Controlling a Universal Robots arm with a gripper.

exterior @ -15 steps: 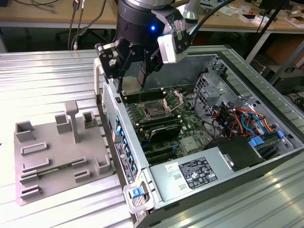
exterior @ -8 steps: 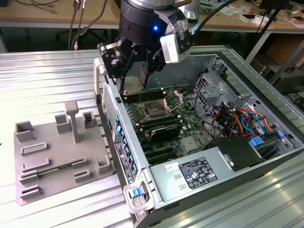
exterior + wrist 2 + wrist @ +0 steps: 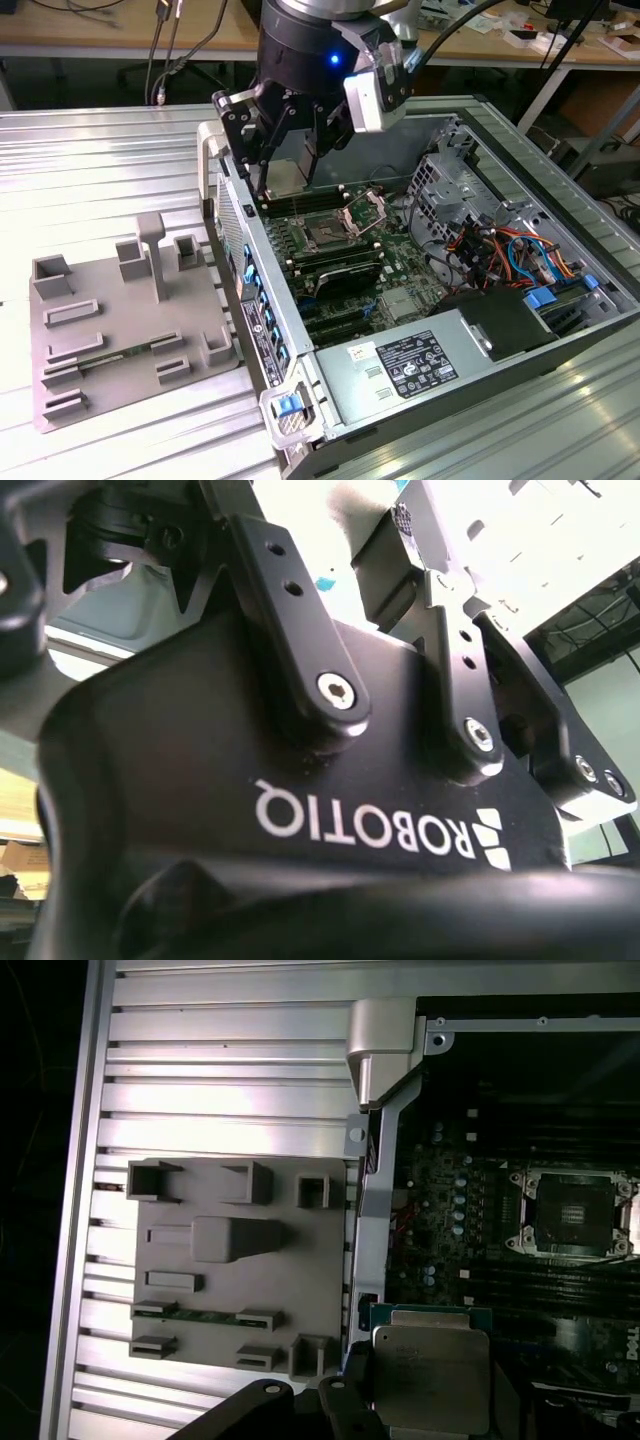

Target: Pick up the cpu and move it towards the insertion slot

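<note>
- Hanging over the open computer case (image 3: 470, 300), the pincer (image 3: 285, 185) sits at about 11 o'clock from the insertion slot (image 3: 328, 232) in the exterior view, its black fingers (image 3: 262, 160) pointing down just inside the case wall.
- In the first wrist view the cpu (image 3: 430, 1380) shows its silvery top, clamped between the dark fingers (image 3: 355, 1405), which are closed onto its edges; the exterior view shows the chip between the fingers.
- That same wrist view places the insertion slot (image 3: 572, 1212) at roughly 1 o'clock from the cpu, well apart, bracket raised.
- The grey plastic fixture (image 3: 130, 320) lies on the ribbed metal surface (image 3: 90, 170) beside the case.
- The second wrist view gives the pincer's black body (image 3: 300, 810) and linkage close up.
</note>
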